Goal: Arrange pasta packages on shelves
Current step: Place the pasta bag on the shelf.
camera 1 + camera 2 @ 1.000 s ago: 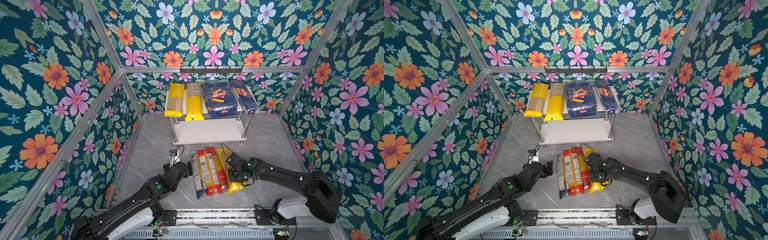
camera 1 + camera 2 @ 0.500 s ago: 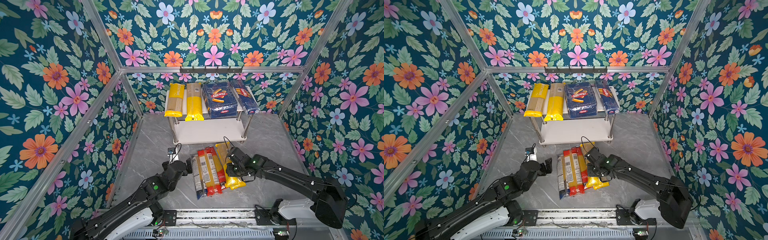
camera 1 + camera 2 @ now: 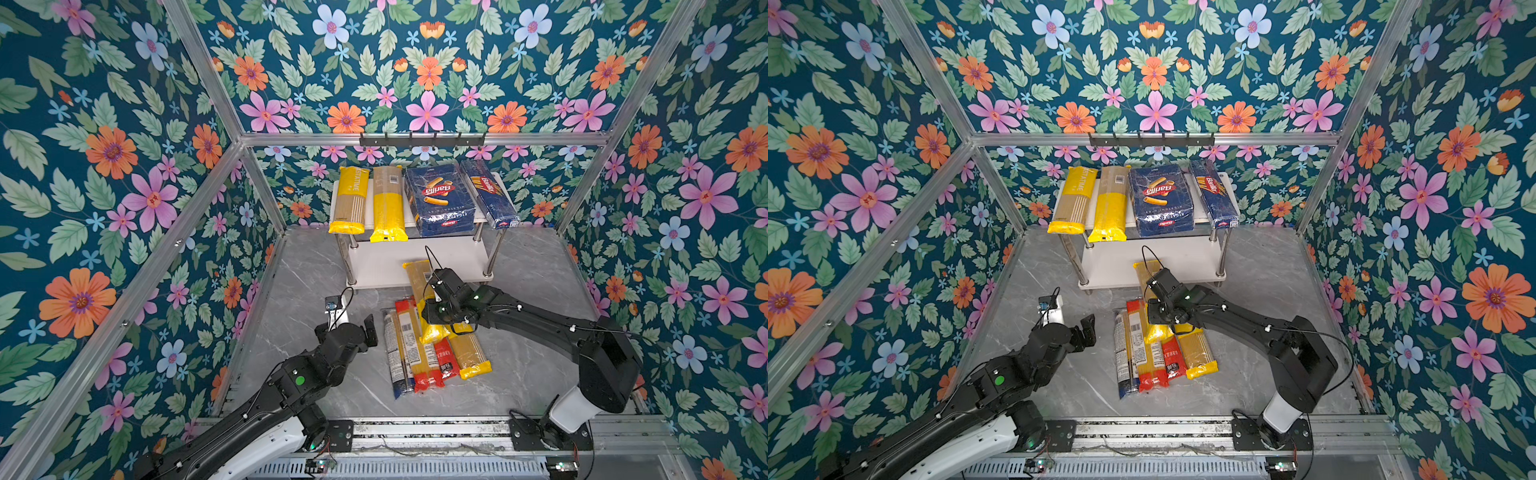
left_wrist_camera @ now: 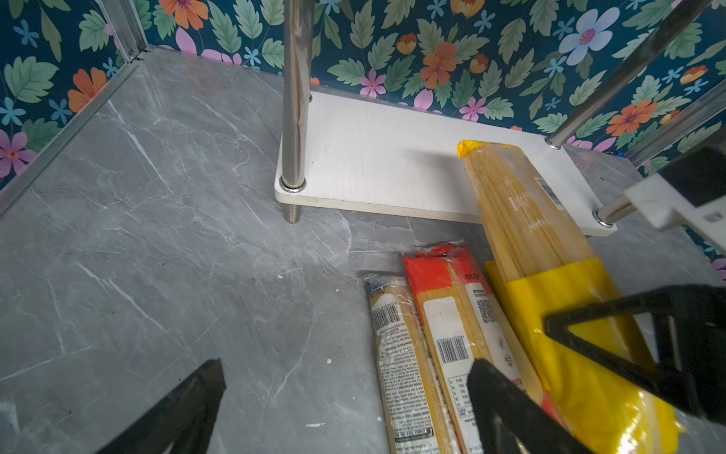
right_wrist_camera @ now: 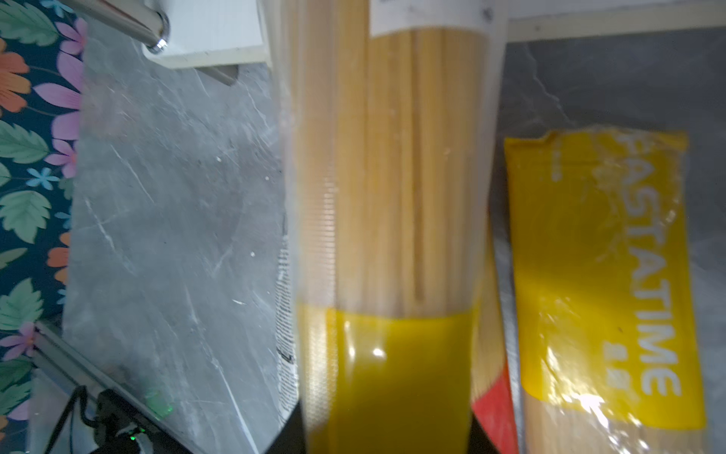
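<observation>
The right gripper (image 3: 441, 309) is clamped across the yellow lower band of a long yellow spaghetti pack (image 3: 417, 277), lifted clear of the floor, its far end already over the front edge of the lower shelf board (image 3: 382, 266), about midway between that board's front posts. The left gripper (image 3: 350, 330) stands fully spread and empty above bare floor, just left of the floor pile (image 3: 419, 353), which lies in front of the rack. Four packs already lie across the upper shelf board (image 3: 500, 187). Risks, as I judge them: the grip sits near one end, so the long free end may sag and catch the board's front edge or drop short. The slick film could slip between the jaws. The pack enters at a slant and may finish crooked, overhanging the front edge. The right arm, passing low over the pile, could drag the yellow pack (image 5: 601, 275) lying beneath it.
</observation>
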Robot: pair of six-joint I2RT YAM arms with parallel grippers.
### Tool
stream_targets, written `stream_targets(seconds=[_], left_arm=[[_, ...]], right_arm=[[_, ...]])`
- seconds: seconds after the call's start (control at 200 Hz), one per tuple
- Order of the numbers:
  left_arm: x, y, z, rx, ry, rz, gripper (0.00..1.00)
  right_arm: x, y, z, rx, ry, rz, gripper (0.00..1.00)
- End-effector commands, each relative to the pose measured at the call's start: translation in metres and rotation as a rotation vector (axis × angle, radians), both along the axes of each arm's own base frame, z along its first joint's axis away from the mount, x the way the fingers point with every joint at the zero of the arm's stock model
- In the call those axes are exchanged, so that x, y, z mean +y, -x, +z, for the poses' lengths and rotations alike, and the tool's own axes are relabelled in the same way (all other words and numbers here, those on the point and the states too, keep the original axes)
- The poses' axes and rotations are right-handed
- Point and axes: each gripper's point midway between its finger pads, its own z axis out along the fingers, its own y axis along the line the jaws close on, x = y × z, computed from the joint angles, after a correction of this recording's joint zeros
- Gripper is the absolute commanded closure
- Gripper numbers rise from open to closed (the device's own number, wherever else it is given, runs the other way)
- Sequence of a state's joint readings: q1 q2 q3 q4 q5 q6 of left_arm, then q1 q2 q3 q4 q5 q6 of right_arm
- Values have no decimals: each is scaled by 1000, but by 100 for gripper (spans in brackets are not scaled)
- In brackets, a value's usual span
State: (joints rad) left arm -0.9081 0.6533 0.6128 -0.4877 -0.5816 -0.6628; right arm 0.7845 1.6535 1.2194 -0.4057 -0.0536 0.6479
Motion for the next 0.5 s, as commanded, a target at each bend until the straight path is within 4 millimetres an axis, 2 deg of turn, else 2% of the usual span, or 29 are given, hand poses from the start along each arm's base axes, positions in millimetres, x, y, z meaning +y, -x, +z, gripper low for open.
stream_targets(seconds=[0.0, 0.225, 0.5], left_arm=[[11, 2, 3, -10, -18, 31, 0], [14, 3, 8, -18, -17, 40, 0], [16, 2, 11, -23, -41, 48, 0]], right_arm=[[39, -32, 31, -102, -196, 31, 78], [69, -66, 42, -106, -371, 51, 77], [100, -93, 48, -132, -427, 93, 75]])
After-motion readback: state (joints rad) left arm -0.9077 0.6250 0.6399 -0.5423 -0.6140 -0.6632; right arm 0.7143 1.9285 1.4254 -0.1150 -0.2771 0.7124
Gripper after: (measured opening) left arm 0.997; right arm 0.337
